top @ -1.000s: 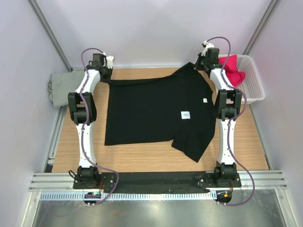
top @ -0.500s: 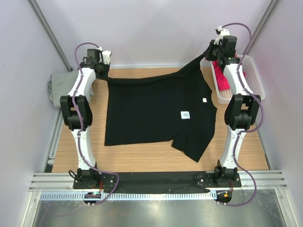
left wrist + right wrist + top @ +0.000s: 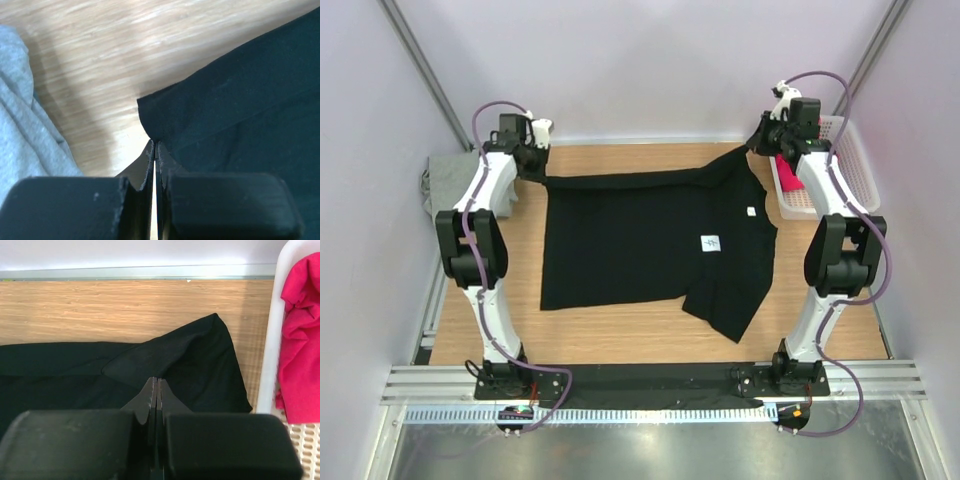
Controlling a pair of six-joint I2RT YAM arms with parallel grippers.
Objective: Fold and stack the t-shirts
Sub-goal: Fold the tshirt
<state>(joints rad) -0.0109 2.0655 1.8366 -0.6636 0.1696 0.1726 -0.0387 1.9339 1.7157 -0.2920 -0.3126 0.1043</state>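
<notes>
**Pinching the black t-shirt [image 3: 650,235] by its far edge**

At the far left, the grey t-shirt [image 3: 453,186] lies bunched at the tabletop [image 3: 620,335] edge. The left gripper [image 3: 534,163] has its jaws closed on the black shirt's far-left corner. Only the left wrist view shows how little cloth is caught: just a bit of edge beside the corner's tip sits between the jaws, with grey cloth close by. A firm pull could probably slip that corner free.

In the middle, the shirt lies spread with its chest mark [image 3: 712,243] upward. The top view alone shows its near-right part kinked out of square, which may spoil a clean fold.

On the right, the right gripper [image 3: 767,140] has its jaws closed on a raised fold of black cloth. The right wrist view shows the basket [image 3: 272,340] wall just beside that cloth, with the magenta-red t-shirt [image 3: 300,335] inside. A careless swing could snag the basket.
</notes>
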